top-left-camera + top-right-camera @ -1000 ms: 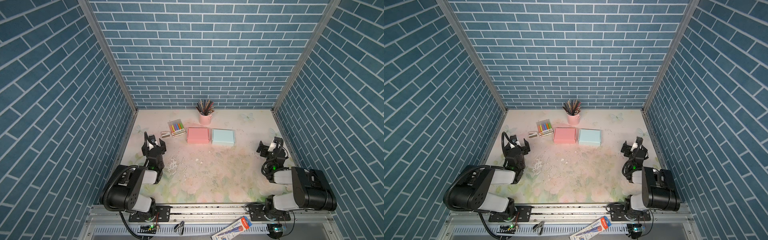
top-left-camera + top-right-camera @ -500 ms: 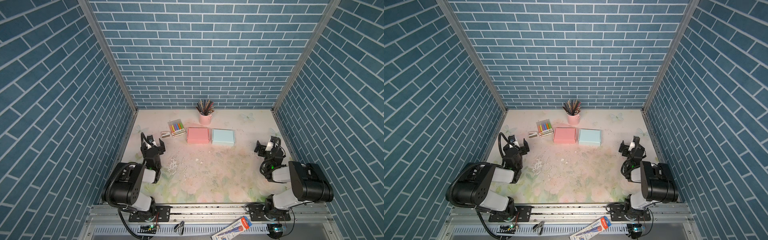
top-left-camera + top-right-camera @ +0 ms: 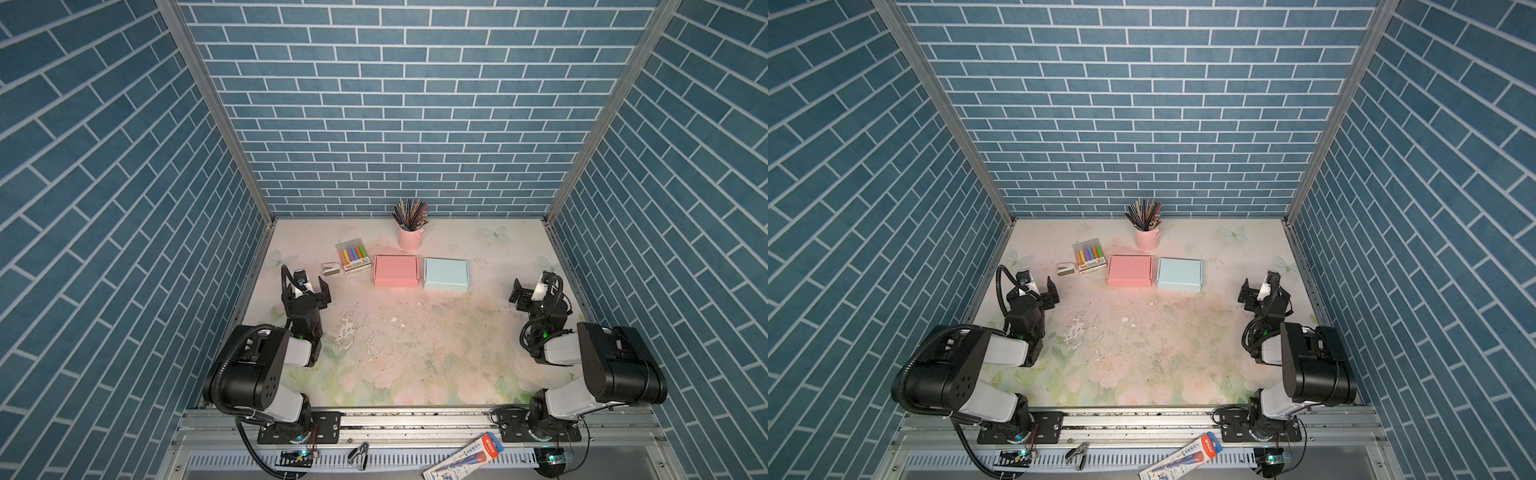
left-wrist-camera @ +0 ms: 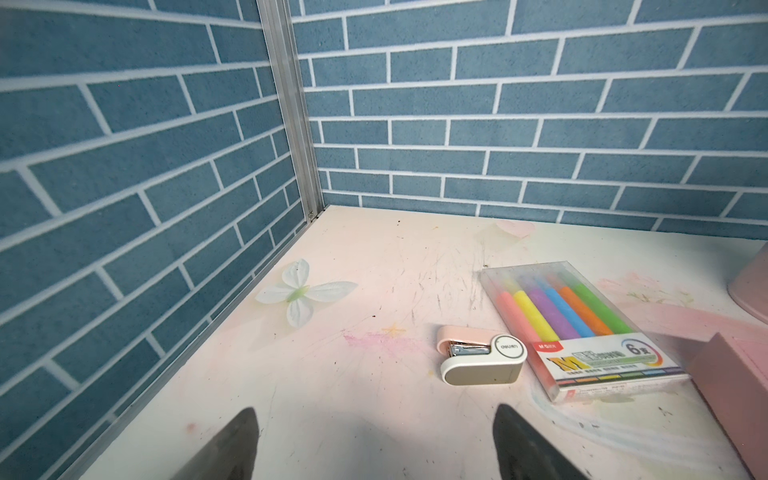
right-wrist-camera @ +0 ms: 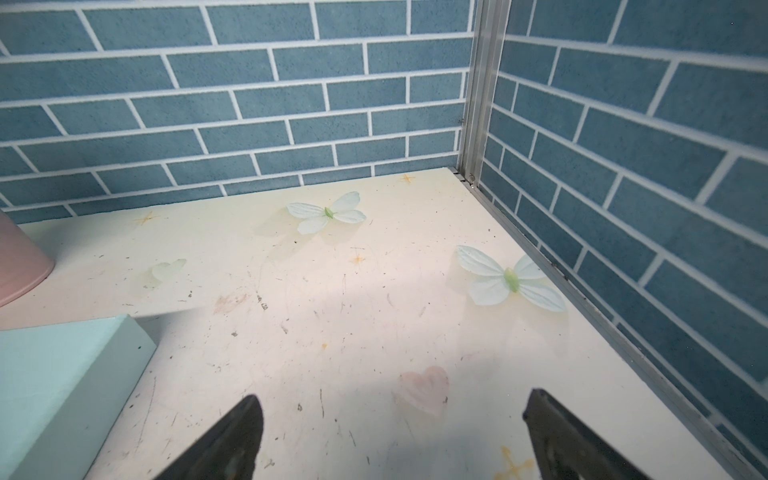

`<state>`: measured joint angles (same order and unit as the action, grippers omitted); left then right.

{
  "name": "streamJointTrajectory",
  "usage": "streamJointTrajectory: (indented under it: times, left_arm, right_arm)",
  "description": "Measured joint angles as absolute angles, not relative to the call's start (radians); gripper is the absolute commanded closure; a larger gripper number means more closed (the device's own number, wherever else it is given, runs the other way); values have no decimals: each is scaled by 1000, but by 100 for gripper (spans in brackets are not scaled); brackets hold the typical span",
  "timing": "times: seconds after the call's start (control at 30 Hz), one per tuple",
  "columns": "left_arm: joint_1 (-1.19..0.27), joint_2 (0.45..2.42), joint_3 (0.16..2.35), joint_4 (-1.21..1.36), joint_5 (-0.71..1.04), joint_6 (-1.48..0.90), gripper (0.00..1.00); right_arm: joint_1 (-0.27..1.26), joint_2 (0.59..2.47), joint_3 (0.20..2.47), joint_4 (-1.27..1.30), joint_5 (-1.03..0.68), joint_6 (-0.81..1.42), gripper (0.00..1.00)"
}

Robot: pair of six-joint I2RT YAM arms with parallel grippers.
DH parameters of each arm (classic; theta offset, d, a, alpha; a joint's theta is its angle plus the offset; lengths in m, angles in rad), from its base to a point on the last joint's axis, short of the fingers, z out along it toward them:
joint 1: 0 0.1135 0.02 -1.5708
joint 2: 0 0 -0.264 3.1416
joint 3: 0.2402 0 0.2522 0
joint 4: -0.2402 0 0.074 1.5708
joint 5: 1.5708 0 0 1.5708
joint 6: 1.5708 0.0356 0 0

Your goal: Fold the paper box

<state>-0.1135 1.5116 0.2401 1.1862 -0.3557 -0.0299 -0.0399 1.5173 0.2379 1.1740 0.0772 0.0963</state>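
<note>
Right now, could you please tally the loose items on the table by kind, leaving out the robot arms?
Paper boxes: 2 (pink box, light blue box)
Pencil cup: 1
Marker pack: 1
Stapler: 1
Total: 5

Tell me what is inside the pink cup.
A bundle of thin pencil-like sticks stands in the pink cup, fanning out above its rim. Their lower ends and the cup's bottom are hidden by its wall.
</note>
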Motion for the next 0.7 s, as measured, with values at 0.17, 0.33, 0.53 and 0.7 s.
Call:
streamJointTrajectory:
  times: [0.17,0.33,0.53,0.7]
  left_arm:
    - [-113,1512,240,1187,-354,-30,12]
    - [-113,1512,240,1187,-354,-30,12]
    - [-113,1512,240,1186,-354,-30,12]
    - [-109,1512,240,1186,-348,-30,12]
  right_arm:
    - [-40,1517,238,1176,77,96,2]
    - [-39,1517,238,1178,77,96,2]
    - [-39,1517,238,1183,77,96,2]
    - [-39,1517,238,1182,74,96,2]
